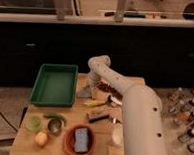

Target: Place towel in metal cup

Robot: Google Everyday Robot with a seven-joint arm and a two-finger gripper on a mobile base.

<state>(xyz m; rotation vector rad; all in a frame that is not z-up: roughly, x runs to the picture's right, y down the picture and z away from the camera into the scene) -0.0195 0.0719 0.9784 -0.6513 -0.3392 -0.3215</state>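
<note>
The metal cup (54,126) stands at the table's front left, with a green strip-like item (56,118) lying at its far rim. My white arm reaches down over the table's back. My gripper (86,93) is low at the table surface, just right of the green tray (55,84). A small grey patch shows at the gripper, and I cannot tell whether it is the towel. A blue-grey folded item (81,140) lies in the red bowl (68,146) at the front.
A green cup (33,122) and a yellow fruit (41,138) sit front left. A yellow item (94,103), a dark brush-like object (99,114) and a white cup (117,136) lie beside my arm. Bottles stand on the floor at the right (188,106).
</note>
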